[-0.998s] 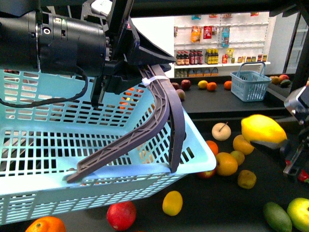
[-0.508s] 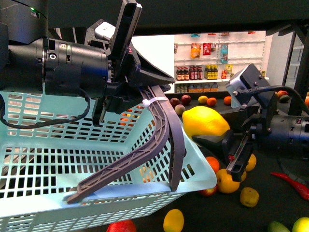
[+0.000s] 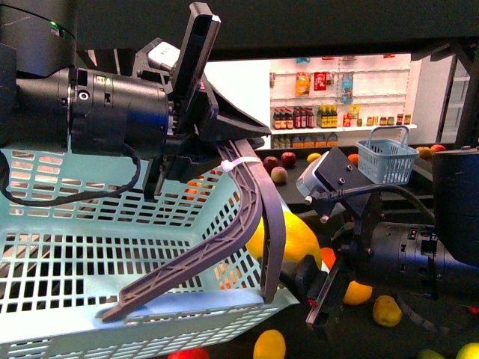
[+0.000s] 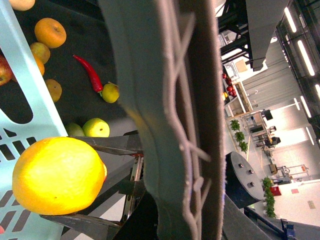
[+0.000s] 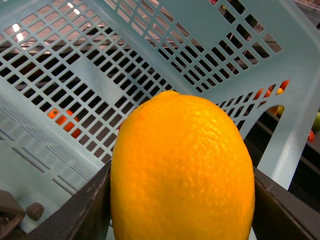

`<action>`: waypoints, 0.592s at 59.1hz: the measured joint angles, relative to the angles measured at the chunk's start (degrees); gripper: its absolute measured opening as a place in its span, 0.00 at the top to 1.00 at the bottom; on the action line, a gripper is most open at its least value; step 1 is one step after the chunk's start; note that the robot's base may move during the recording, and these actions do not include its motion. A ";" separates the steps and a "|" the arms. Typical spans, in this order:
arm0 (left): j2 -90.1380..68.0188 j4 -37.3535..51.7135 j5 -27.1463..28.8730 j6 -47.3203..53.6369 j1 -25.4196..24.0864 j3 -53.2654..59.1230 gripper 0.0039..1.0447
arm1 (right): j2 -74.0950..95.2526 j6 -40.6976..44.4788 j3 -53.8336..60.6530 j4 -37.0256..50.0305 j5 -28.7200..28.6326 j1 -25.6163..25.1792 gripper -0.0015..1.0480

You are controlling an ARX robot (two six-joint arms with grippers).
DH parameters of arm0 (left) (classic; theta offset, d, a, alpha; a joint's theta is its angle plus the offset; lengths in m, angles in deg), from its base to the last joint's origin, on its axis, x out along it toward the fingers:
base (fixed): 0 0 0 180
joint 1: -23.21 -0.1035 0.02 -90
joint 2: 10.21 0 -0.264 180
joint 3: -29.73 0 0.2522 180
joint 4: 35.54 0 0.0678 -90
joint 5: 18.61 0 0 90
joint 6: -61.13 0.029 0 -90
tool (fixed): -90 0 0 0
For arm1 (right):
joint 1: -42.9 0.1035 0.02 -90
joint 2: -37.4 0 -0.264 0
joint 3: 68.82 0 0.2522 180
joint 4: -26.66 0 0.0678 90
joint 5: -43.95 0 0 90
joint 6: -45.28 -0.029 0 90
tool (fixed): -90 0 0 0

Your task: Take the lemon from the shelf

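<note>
Above the black shelf tray, my right gripper clamps the big oval yellow lemon; the pale-blue slotted plastic basket, clamped by my left gripper, lies at its 9 o'clock.

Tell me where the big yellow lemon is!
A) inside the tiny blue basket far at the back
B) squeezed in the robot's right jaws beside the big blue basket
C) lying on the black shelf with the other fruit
B: the lemon is clamped between the right jaws, close by the slotted wall of the light-blue basket.
</note>
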 joint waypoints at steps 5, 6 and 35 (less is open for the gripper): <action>0.00 0.00 0.02 0.00 0.00 0.00 0.91 | 0.02 -0.61 -0.15 1.18 1.18 -0.07 0.13; 0.00 0.00 -0.04 -0.02 0.00 0.00 0.91 | 0.02 -0.72 -0.20 1.27 1.31 -0.11 0.11; -0.20 -0.04 0.11 -0.02 0.00 -0.09 0.92 | -0.24 -14.34 -4.37 7.30 1.62 -16.81 0.02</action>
